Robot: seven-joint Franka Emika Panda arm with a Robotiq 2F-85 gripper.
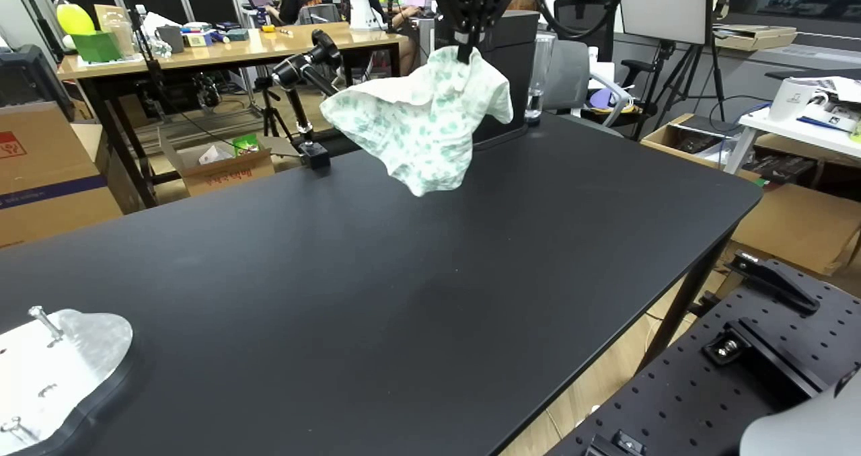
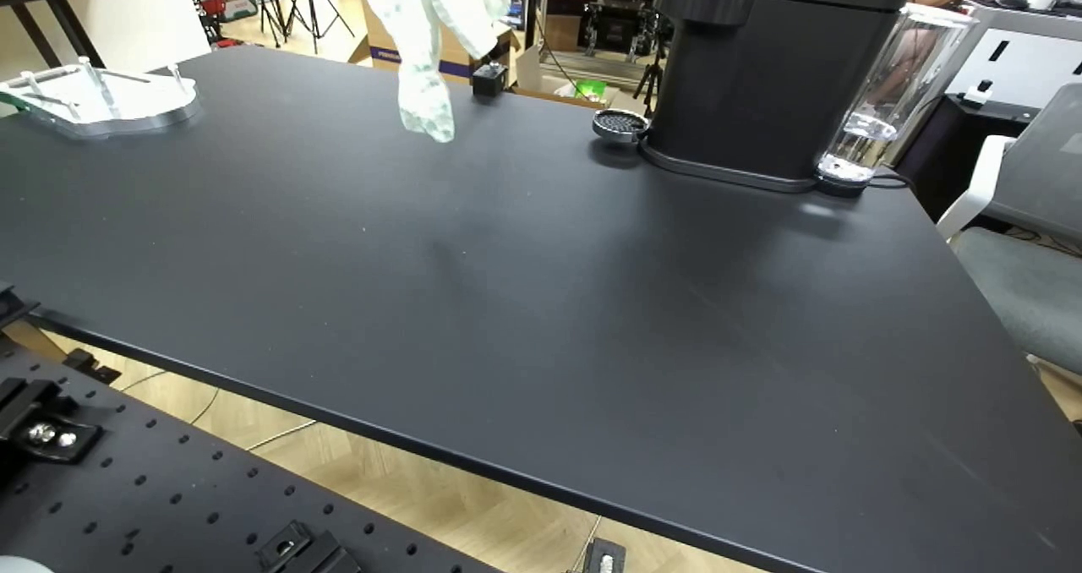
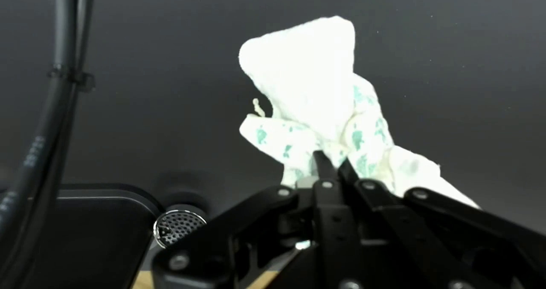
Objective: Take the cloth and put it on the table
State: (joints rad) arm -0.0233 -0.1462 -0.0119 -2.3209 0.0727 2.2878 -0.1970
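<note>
Pinching a thin white, green-patterned cloth (image 1: 430, 120), the black two-fingered claw (image 1: 465, 55) hangs over the far part of the matte black table (image 1: 417, 294) in an exterior view. Cloth gathered in its grip, draping below the claw and out to its left in broad folds. Whether the lowest tip touches the table, cannot tell. Behind the claw, slightly right: tall, boxy black machine (image 1: 518, 46), with a clear upright cylinder (image 1: 538, 72) just beside it. Left of the claw, lower, at the table's edge: black jointed stand (image 1: 298, 109). Well apart from the claw, lower left: silver bolt-studded plate (image 1: 101, 352).

In an exterior view, lower folds of the cloth hang from the top edge over the table. Right of the claw's load: round perforated silver disc (image 2: 621, 123) at the machine's foot.

Wrist view: claw enters from the bottom edge, black fingertips (image 3: 323, 165) close together, cloth bunched at them and spreading ahead and to both sides. Left of the claw: disc, part of the machine, and a black cable bundle (image 3: 55, 105).
</note>
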